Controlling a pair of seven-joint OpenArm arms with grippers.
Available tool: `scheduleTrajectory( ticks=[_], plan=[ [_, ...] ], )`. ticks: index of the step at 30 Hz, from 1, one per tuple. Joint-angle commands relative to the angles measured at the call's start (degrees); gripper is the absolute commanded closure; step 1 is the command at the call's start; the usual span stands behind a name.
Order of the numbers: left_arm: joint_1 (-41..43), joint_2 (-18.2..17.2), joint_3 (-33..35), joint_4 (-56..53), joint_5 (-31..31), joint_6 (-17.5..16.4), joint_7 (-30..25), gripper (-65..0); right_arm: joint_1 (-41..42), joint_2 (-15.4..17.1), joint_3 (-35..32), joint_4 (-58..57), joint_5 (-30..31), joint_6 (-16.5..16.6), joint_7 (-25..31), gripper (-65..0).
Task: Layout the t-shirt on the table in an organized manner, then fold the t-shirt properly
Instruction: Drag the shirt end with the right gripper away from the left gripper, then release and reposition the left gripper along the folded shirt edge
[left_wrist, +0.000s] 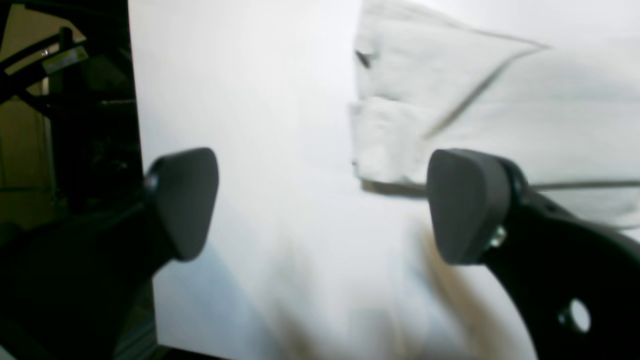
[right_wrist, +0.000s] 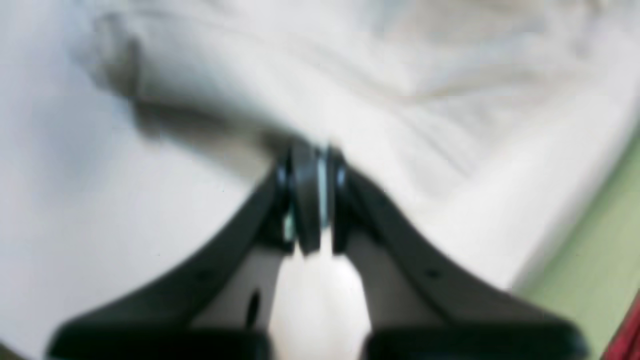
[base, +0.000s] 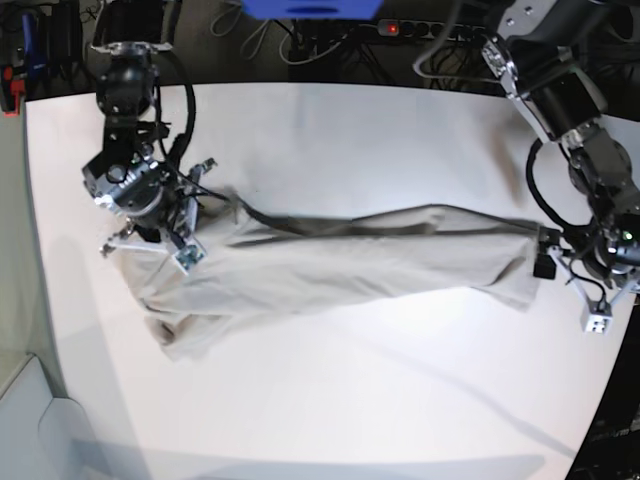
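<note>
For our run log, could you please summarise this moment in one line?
light grey-beige cotton t-shirt: stretched lengthwise on white table | right tool: shut on shirt edge | left tool: open beside shirt

Bright overhead light washes the table (base: 330, 400) nearly to glare, soft shadows trail below the t-shirt (base: 340, 262), both wrist views are blurred, and the base view bows at its edges.

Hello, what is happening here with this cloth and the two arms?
A two-armed robot is laying out a plain light grey-beige cotton t-shirt on the large white table. The shirt lies stretched into a long band, still bunched and wrinkled. The right hand is shut at one end of it. The left hand is open beside the other end, gripping nothing.
</note>
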Motion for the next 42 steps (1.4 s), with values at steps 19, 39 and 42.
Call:
scheduleTrajectory(
  ticks=[19,39,42],
  plan=[
    [-0.03,-0.53,-0.14,6.30,-0.23,-0.09,-0.79,-65.0,-13.82,12.36,-20.96,9.26,0.28,-0.29,-19.52,0.0],
    [9.55,-0.53,-0.05,7.79,-11.48,-0.18,3.52,-65.0,-13.47,15.79,-20.52,9.35,0.20,-0.29,-22.07,-23.9],
    [10.69,-0.70,-0.14,7.00,-16.49,-0.09,3.43,-65.0,-13.20,14.38,-19.82,9.35,0.20,-0.29,-22.07,-23.9]
  ],
)
